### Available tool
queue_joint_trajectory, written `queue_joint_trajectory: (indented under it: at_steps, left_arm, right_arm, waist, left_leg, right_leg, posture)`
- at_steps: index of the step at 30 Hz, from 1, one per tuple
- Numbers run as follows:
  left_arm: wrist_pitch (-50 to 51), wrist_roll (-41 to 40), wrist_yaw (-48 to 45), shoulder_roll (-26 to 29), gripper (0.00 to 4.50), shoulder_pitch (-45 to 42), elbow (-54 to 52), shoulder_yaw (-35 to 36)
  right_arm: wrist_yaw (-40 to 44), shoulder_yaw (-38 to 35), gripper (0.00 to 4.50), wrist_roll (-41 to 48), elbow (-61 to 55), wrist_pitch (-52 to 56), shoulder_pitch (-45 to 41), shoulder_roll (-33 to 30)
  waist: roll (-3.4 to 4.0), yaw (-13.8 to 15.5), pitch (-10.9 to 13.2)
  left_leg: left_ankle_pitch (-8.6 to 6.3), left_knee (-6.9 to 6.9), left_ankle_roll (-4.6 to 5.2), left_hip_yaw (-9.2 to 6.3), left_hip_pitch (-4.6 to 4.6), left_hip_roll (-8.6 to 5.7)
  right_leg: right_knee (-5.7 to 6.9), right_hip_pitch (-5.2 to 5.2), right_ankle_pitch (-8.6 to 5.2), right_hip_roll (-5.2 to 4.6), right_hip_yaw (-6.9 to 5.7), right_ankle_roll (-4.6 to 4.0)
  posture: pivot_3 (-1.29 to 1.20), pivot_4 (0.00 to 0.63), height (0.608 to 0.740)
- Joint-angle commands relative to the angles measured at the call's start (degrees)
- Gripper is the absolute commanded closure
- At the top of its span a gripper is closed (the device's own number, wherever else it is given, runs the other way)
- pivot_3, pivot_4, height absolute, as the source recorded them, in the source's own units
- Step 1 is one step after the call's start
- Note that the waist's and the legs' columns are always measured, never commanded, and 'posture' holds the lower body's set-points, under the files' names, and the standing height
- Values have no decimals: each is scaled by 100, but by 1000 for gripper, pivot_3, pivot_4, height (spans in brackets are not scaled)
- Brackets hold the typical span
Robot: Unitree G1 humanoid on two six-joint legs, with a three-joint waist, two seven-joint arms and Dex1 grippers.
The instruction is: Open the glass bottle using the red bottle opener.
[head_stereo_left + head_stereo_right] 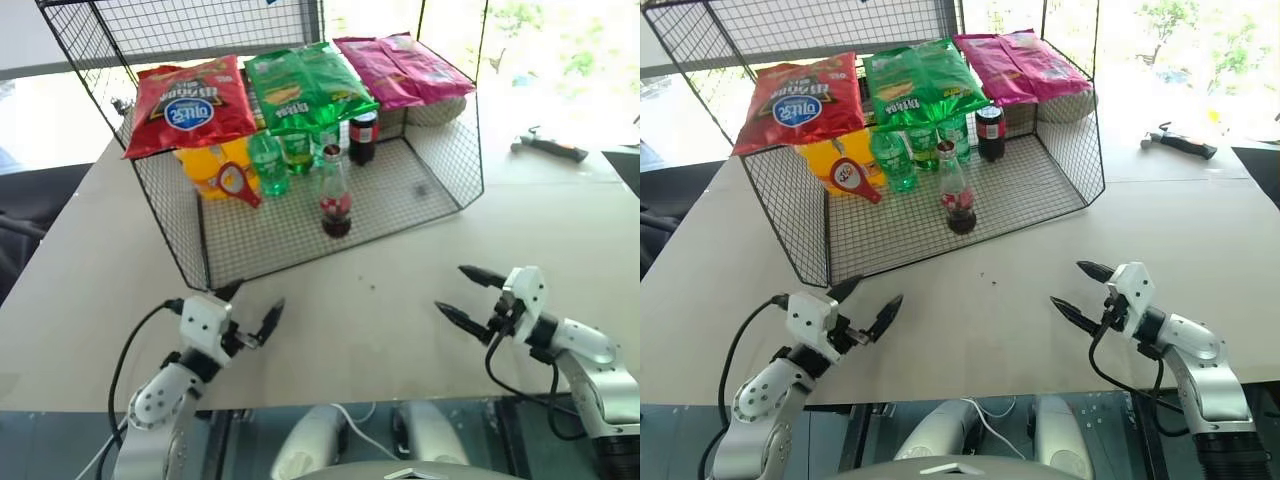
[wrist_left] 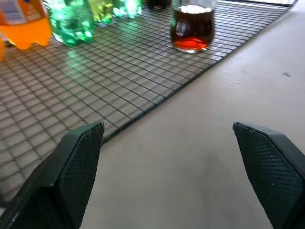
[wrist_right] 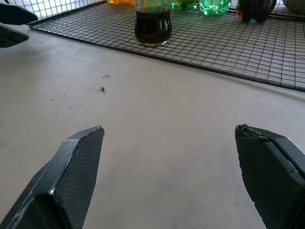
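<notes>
The glass bottle point(image 1: 335, 195) stands upright on the wire floor of the basket, near its open front, with dark cola, a red label and a red cap. The red bottle opener point(image 1: 237, 183) leans at the basket's back left, against an orange bottle point(image 1: 212, 165). My left gripper point(image 1: 257, 297) hovers open over the table just in front of the basket's left front corner, empty. My right gripper point(image 1: 450, 288) is open and empty over the table at the right, pointing toward the middle. The bottle's base point(image 2: 192, 28) lies ahead of the left fingers point(image 2: 78, 162).
The wire basket point(image 1: 440, 205) has mesh walls at the sides and back. Red, green and pink snack bags point(image 1: 300, 85) lie across its top. Green plastic bottles point(image 1: 268, 165) and a squat dark bottle point(image 1: 363, 137) stand at the back. A tool point(image 1: 548, 146) lies far right.
</notes>
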Motion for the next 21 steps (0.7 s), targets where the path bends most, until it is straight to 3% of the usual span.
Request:
queue_joint_trajectory:
  at_steps: [1, 10, 15, 21]
  left_arm:
    - [-170, -251, 353, -109, 0, -380, -225, 386]
    - [-208, -246, 1096, -440, 0, -1656, -97, 474]
    - [-356, 179, 1716, -546, 0, -2336, 198, 531]
    - [-293, 404, 2047, -559, 0, -2896, 599, 454]
  right_arm:
    - [187, 136, 98, 485, -629, 94, -146, 104]
    - [-314, 461, 98, 1495, -1789, 1225, -846, 437]
    - [-952, 699, 98, 1717, -2506, 1845, -1316, 585]
    - [-1060, 679, 98, 1727, -2549, 1914, -1344, 574]
  waist:
    - [0, 3, 0]
    - [-8, -14, 5]
    - [-10, -10, 3]
    - [-26, 3, -6]
  left_leg:
    - [0, 0, 0, -1, 0, 0]
    - [12, 3, -21, -5, 0, 0]
    - [19, 3, -9, -3, -12, -3]
    - [20, 2, -9, -1, -25, -7]
  right_leg:
    - [0, 0, 0, 0, -1, 0]
    - [5, -2, 1, 2, -6, 0]
    - [5, -16, 3, 1, -2, -1]
    - [7, -31, 4, 0, 1, -3]
  posture:
    - [0, 150, 735]
    - [0, 150, 735]
    - [0, 150, 735]
    - [0, 150, 735]
